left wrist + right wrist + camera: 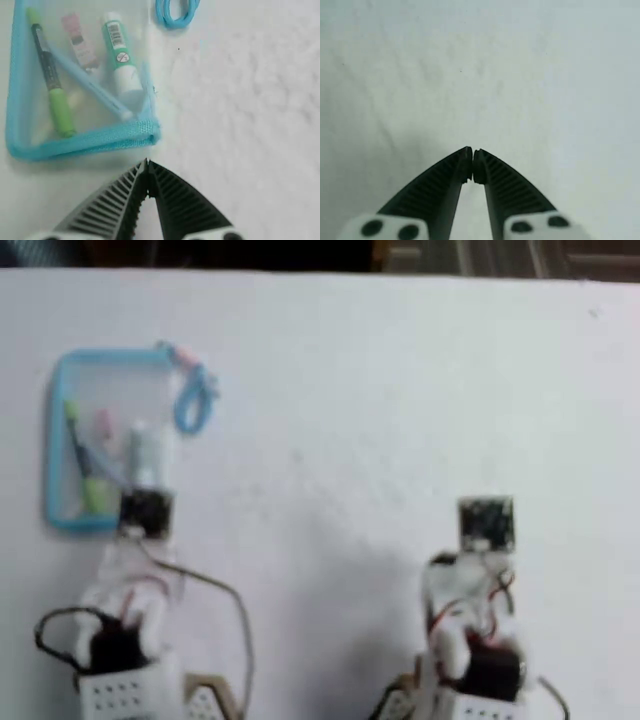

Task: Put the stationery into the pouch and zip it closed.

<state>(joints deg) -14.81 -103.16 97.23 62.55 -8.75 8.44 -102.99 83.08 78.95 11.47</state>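
Stationery (116, 50) is sitting inside the pouch (85, 144), we're hovering left hand (147, 167) and right hand (472, 162) closed and empty, so zipping is probably coming next, needing one hand opening first.

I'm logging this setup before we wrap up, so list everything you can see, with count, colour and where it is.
pouch: 1, clear with blue edging, table's left side
marker: 1, green and dark, inside pouch
pen: 1, blue, inside pouch
glue stick: 1, green and white, inside pouch
small item: 1, pink, inside pouch
cord loop: 1, blue, beside pouch
table: 1, white, under everything
left tool: 1, black, shut, near pouch's edge
right tool: 1, black, shut, over bare table
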